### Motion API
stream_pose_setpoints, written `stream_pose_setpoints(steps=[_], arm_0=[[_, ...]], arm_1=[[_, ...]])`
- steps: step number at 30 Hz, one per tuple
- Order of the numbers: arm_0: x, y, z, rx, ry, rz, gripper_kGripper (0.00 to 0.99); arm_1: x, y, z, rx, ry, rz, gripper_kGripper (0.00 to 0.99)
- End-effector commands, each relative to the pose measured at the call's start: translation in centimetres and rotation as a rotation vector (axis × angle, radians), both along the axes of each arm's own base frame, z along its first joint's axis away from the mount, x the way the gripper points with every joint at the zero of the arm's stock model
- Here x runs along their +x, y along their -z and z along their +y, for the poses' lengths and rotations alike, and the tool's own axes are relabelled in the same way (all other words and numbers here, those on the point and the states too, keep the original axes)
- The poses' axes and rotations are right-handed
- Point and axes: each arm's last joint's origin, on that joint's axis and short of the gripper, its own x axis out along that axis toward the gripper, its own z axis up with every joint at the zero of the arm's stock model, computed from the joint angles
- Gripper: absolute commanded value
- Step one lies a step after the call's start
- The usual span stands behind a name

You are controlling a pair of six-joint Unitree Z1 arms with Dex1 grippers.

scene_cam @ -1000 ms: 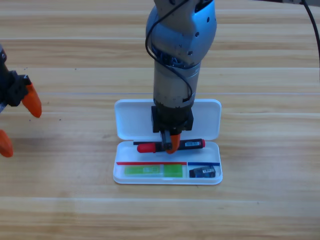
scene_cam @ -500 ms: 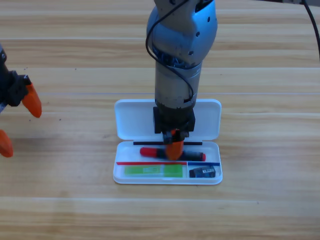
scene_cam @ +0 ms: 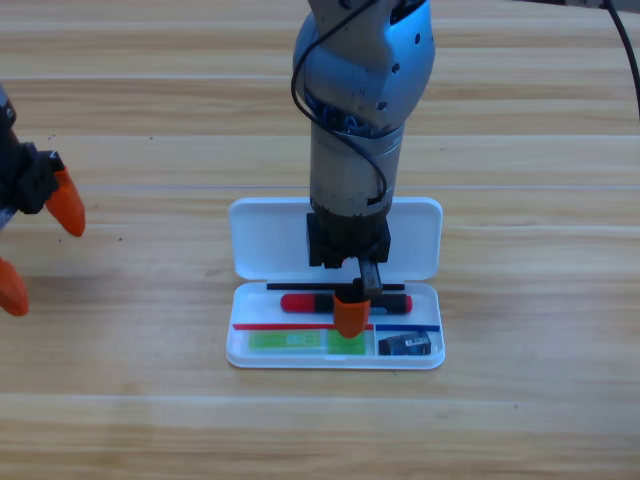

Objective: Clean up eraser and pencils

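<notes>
high view | right gripper [scene_cam: 351,312] low over white case [scene_cam: 262,240], can't tell whether its fingers grip the red-capped pencil [scene_cam: 300,303] in the upper slot | green pencil [scene_cam: 290,341] lower left, eraser [scene_cam: 406,345] lower right | lift straight up, don't drag pencil | left gripper [scene_cam: 35,235] waits at left edge, fingers apart, above table [scene_cam: 520,130]

Robot lab bench, likely: bare wooden table [scene_cam: 520,420], two grey arms with orange-jawed grippers, right gripper [scene_cam: 352,310] over a white case [scene_cam: 262,240]; left gripper [scene_cam: 35,240] at edge.
</notes>
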Motion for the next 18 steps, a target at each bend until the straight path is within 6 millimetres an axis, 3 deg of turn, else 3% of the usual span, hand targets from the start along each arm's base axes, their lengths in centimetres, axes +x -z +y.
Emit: stream_pose_setpoints(steps=[1,9,14,18], arm_0=[[0.1,1.4,-0.7,0.016,0.008,0.050,0.990],[0.2,1.4,-0.7,0.014,0.008,0.047,0.990],[0.4,1.5,-0.8,0.015,0.008,0.049,0.990],[0.7,1.3,-0.9,0.007,0.009,0.038,0.990]], arm_1=[[-0.5,1.0,-0.1,-0.044,0.003,0.022,0.913],[-5.2,-5.1,-3.6,0.013,-0.033,0.088,0.913],[-8.8,-9.7,-8.4,0.046,-0.044,0.100,0.913],[-11.4,-11.7,-12.9,0.046,-0.038,0.104,0.913]])
